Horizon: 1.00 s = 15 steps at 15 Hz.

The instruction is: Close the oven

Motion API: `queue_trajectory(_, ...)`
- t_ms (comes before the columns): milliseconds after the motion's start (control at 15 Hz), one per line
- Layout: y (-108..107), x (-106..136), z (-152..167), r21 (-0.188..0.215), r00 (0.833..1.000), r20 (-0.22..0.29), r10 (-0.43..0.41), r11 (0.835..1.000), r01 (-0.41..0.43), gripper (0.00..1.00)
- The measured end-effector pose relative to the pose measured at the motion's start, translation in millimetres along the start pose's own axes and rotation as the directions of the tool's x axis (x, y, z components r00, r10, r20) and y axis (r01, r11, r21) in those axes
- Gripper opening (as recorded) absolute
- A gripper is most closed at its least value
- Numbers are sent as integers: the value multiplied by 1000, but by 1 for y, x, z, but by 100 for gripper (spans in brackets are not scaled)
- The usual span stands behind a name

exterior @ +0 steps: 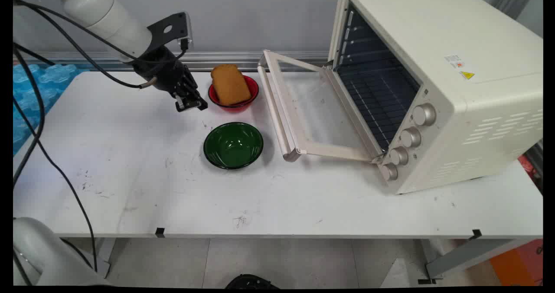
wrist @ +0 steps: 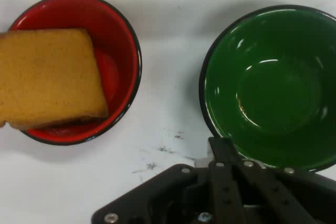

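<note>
Where bread (exterior: 230, 85) lies, pincer (exterior: 190, 104) hovers beside.

**Arm low on the left, fingers together**

The white arm (exterior: 108, 17) enters from the upper left and slopes down to the right, black cables (exterior: 52, 154) hanging from it and trailing down the left side. Its black wrist block tilts the same way, ending in the gripper (exterior: 190, 104), which is held low with the tips pointing down and to the right. In the hand view the gripper (wrist: 223, 148) linkage rises from the bottom edge and its fingers (wrist: 226, 182) lie pressed together, with nothing between them.
</note>
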Motion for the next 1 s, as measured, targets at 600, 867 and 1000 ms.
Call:
queue_trajectory(600, 3, 16, 22, -38, 995, -94, -31, 999, 28, 0)
queue_trajectory(867, -2, 32, 45, -47, 989, -148, -16, 999, 9, 0)
queue_trajectory(1000, -6, 40, 62, -51, 984, -177, -13, 999, 4, 0)
